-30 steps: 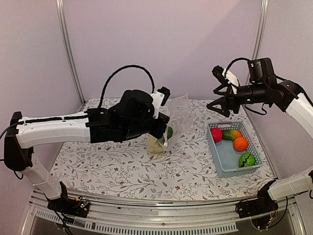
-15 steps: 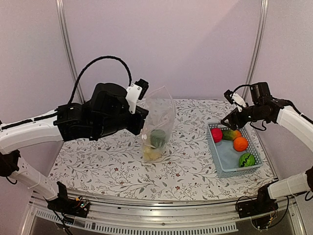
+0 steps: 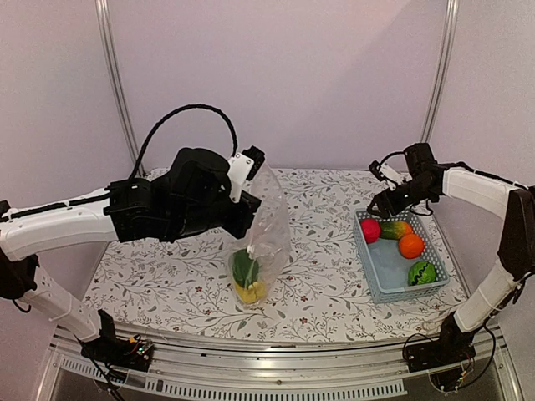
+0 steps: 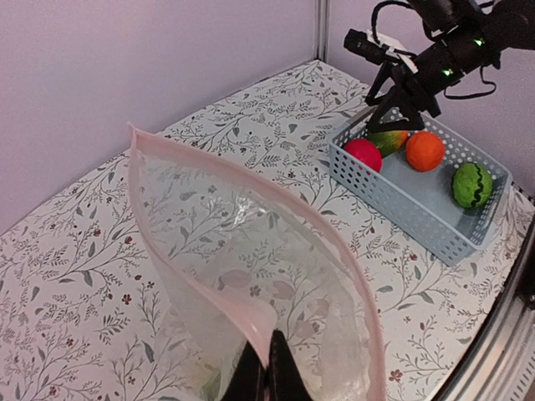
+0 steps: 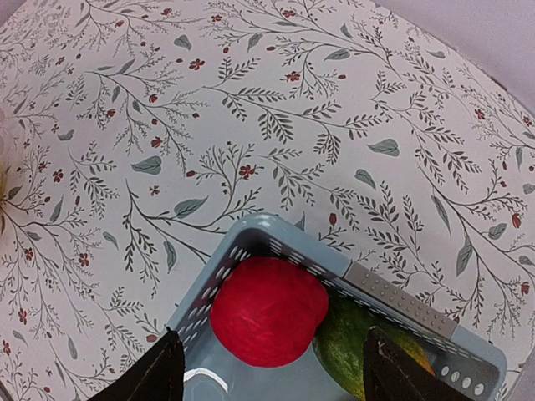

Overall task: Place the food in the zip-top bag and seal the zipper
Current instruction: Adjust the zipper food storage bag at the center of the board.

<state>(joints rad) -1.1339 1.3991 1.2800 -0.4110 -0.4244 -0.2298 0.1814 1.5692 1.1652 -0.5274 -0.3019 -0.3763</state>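
Left gripper (image 4: 269,372) clamped on zipper (image 4: 251,188), zip-top bag (image 3: 272,225) hanging under it, bananas (image 3: 248,292) and dark green piece (image 3: 243,267) at its bottom. Right gripper (image 5: 272,368) jaws spread, hovering just above red apple (image 5: 267,311) in basket (image 5: 276,225); mango (image 5: 351,338) beside, orange (image 3: 410,246) and striped green ball (image 3: 422,272) beyond.

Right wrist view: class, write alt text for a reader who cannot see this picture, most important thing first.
The right gripper, open, hangs over a red apple with one finger on either side of it. The apple lies in the corner of a light blue lattice basket. A green-orange mango lies beside it, and a floral-print table spreads beyond the basket.
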